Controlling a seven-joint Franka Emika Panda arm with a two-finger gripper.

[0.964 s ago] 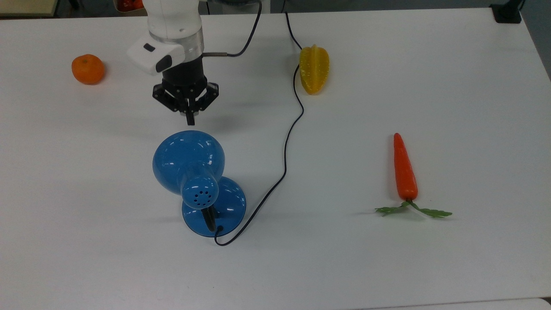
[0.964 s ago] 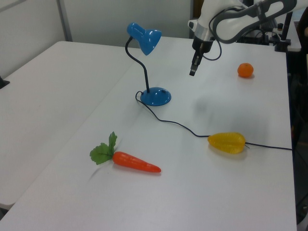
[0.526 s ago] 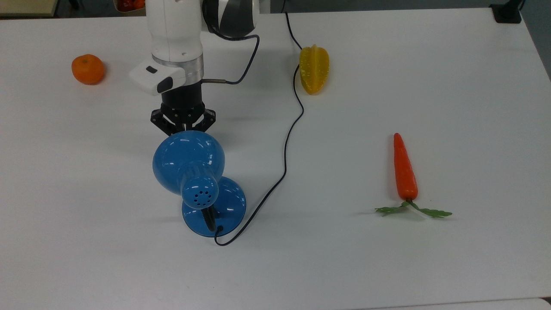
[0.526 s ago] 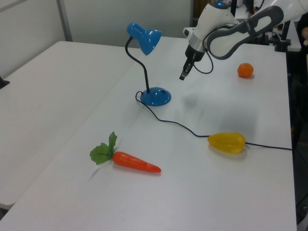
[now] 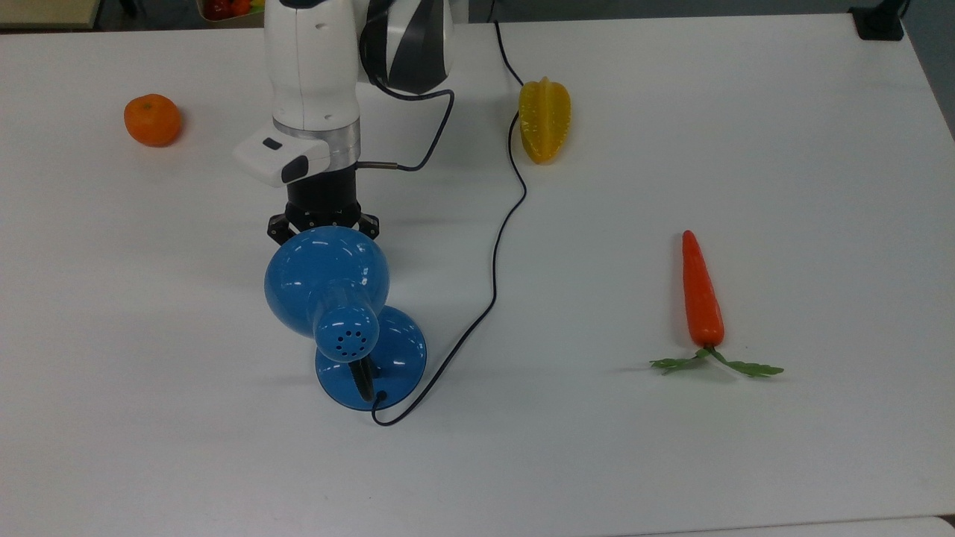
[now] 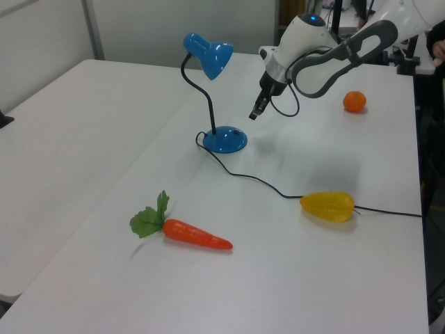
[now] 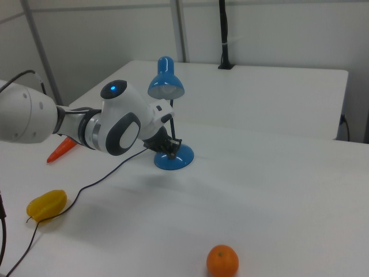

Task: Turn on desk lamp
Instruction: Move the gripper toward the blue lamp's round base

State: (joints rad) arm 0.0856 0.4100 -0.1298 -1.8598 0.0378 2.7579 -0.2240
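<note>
Left view showed your gripper (image 6: 255, 111) hanging above the worktop (image 6: 334, 264), the lamp (image 6: 221, 139) base just beside and below it; the gripper was shut. A careless descent could have struck the shade or skidded the light base.

White table (image 5: 746, 112), desk lamp (image 5: 328, 280) (blue), carrot (image 5: 701, 294), orange (image 5: 152, 119)
</note>
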